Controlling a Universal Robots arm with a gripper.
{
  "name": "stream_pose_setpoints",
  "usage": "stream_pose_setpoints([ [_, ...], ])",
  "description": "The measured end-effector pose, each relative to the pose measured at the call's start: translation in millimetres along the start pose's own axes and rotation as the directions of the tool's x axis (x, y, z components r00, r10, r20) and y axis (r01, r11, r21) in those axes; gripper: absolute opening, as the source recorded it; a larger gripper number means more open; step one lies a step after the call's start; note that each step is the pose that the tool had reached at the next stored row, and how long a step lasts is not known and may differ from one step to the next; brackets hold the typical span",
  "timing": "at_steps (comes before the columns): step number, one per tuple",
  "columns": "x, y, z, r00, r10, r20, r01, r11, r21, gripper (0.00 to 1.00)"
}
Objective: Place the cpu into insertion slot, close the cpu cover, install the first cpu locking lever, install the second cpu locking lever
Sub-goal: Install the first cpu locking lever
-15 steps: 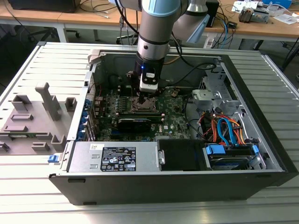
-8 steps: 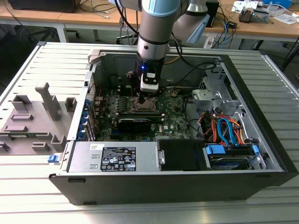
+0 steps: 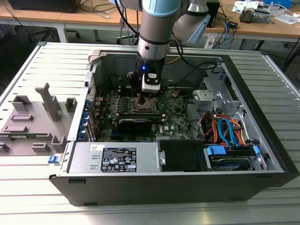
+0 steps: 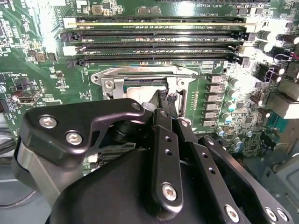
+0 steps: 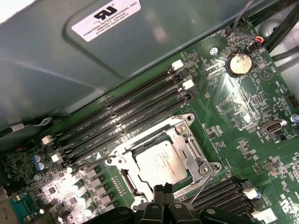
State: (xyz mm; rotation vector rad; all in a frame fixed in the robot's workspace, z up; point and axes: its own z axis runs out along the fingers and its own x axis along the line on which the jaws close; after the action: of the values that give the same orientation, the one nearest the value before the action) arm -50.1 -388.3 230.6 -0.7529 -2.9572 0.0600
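Exterior view's left: grey moulded fixture [image 3: 33, 122] lying on the slatted metal table [image 3: 140, 213], beside the open computer case [image 3: 262, 154]. Near the case's front edge, a power supply [image 3: 117, 157] with a label. Middle: the arm comes straight down into the case, gripper [image 3: 149, 95] low over the motherboard [image 3: 171, 117] at the socket. In the first wrist view the cpu [image 5: 161, 163] sits flat in the socket, silver top up, and the cpu cover [image 5: 145, 142] lies down around it, chip showing through its window. Gripper [image 5: 163, 196] tips are right at the socket's edge, just beside the cpu; fingers [image 4: 164, 140] are drawn narrow, close together. They pinch nothing. A thin wire locking lever [image 5: 204, 184] runs next to the tips along the socket side; latched or free, cannot tell. Four long memory slots [image 5: 126, 116] run beyond the socket, and a round coin battery [image 5: 239, 64] lies well apart from it. Exterior view's right: drive bay with blue and orange cables [image 3: 225, 131] and a blue-tabbed drive [image 3: 216, 151].
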Motion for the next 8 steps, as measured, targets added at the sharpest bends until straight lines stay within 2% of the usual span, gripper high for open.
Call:
stream_pose_setpoints([
  [8, 0.0, 0.0, 0.0, 0.9994, -0.036, 0.0015, 0.036, 0.9994, 0.0017, 0.11],
])
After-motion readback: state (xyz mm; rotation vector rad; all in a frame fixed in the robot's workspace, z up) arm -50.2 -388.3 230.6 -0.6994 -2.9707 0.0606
